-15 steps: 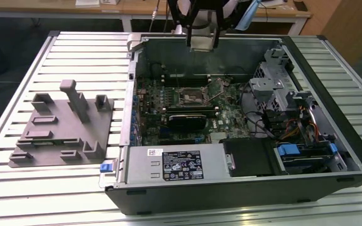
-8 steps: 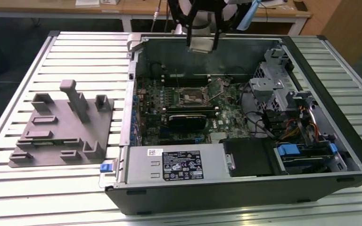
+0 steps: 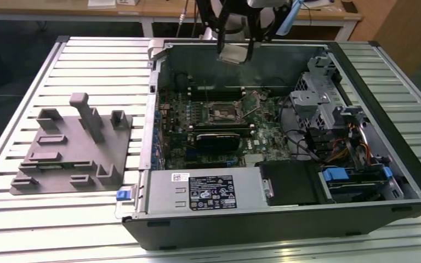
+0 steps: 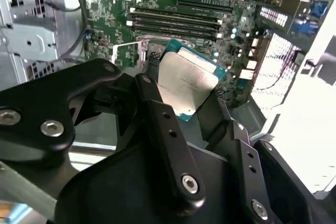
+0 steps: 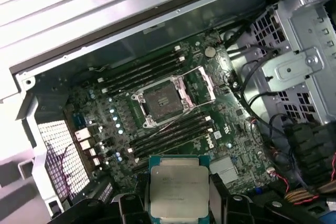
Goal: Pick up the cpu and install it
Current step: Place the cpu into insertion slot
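Fingers (image 4: 157, 119) clamp the cpu (image 5: 178, 190) by two opposite edges, likely to spare its contacts, above the open computer case (image 3: 284, 224) on the slatted worktop (image 3: 86, 66); the motherboard socket (image 5: 160, 99) beneath appears unlatched and vacant.

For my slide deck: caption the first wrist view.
Gripper holding the cpu above the motherboard, its open socket empty.
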`<state>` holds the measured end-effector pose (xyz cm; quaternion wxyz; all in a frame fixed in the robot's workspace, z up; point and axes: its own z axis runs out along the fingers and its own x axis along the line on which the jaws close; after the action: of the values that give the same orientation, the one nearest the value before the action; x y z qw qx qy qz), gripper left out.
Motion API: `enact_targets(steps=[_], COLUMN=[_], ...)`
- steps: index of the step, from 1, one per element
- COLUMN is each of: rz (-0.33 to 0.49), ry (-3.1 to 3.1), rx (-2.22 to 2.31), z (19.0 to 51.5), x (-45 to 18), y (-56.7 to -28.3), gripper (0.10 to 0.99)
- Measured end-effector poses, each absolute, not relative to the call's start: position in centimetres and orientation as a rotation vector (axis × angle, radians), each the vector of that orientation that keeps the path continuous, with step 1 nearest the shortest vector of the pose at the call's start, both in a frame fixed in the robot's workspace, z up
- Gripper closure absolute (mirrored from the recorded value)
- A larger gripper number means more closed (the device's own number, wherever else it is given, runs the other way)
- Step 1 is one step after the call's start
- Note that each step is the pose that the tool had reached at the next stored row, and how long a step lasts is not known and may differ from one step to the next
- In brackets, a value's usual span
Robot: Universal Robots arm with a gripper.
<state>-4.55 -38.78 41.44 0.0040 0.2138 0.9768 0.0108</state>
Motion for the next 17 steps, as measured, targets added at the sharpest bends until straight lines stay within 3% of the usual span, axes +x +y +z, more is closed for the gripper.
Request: enact_targets(steps=[17], rz=[0.031], ry=[2.919], rx=[1.131], z=[40.61], x=[-4.55], y=[-38.78], gripper=[0.545])
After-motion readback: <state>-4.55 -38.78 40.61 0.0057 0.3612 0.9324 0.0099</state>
